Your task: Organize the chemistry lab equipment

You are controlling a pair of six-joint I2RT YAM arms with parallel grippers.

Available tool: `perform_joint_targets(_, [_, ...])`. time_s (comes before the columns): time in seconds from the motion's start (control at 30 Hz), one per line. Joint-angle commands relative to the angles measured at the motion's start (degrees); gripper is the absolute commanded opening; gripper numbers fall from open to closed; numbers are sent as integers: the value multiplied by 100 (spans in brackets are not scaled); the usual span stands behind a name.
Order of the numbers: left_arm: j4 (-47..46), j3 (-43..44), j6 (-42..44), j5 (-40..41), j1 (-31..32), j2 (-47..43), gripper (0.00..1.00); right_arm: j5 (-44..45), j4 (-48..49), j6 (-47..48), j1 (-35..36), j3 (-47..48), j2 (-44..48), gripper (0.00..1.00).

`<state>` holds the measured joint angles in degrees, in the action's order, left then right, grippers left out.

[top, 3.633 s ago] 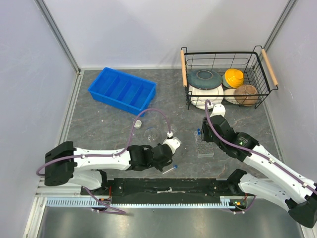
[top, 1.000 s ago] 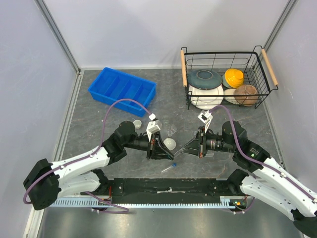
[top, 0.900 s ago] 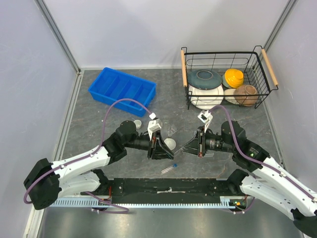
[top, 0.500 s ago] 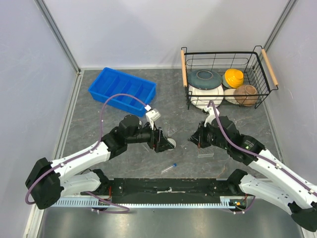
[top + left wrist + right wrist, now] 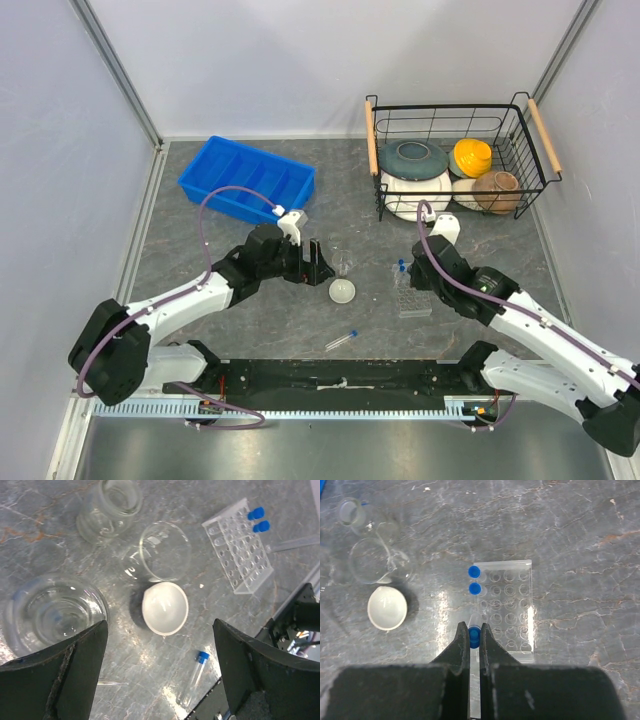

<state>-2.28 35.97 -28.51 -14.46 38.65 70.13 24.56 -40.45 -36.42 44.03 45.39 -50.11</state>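
Comparing with a second ago: the arms are no longer meeting nose to nose mid-table. The left gripper (image 5: 314, 264) is now standing wide open and empty, pulled back toward its own side, where before it was clamped. It is hanging beside the white dish (image 5: 165, 607), its fingers (image 5: 75, 670) pointing toward it without touching. The right gripper (image 5: 475, 630) is swung back over the clear rack (image 5: 512, 615), pinching a blue-capped tube (image 5: 475, 639) by the cap, jaws clenched on it. The held cap is sitting over the rack's left side, in line with the two capped tubes (image 5: 474, 571) already seated in that edge column. Whether the held tube is touching the rack, I can't tell. Three glass beakers (image 5: 165, 550) are crowding just beyond and beside the dish, one almost touching it. A loose tube (image 5: 342, 340) is lying flat on the table (image 5: 228, 315) near the front edge, between the arms. The blue tray (image 5: 247, 181) and the wire basket (image 5: 455, 120) of bowls are sitting well apart at the back.
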Motion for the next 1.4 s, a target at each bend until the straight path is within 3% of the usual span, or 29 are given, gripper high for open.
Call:
perform_joint_targets(0.0, [-53,16,-163,426,-77,80,91,506,45,-172,18,-100,-201,0])
perform_joint_targets(0.13, [184,51,-172,777,-77,-51,91,541,177,-172,9,-197,-307,0])
perform_joint_targets(0.73, [729,77,-260,830,-77,-843,91,181,617,-146,9,-443,-553,0])
perform_joint_targets(1.37, [835,69,-269,927,-77,-957,90,234,986,3,88,-619,-922,0])
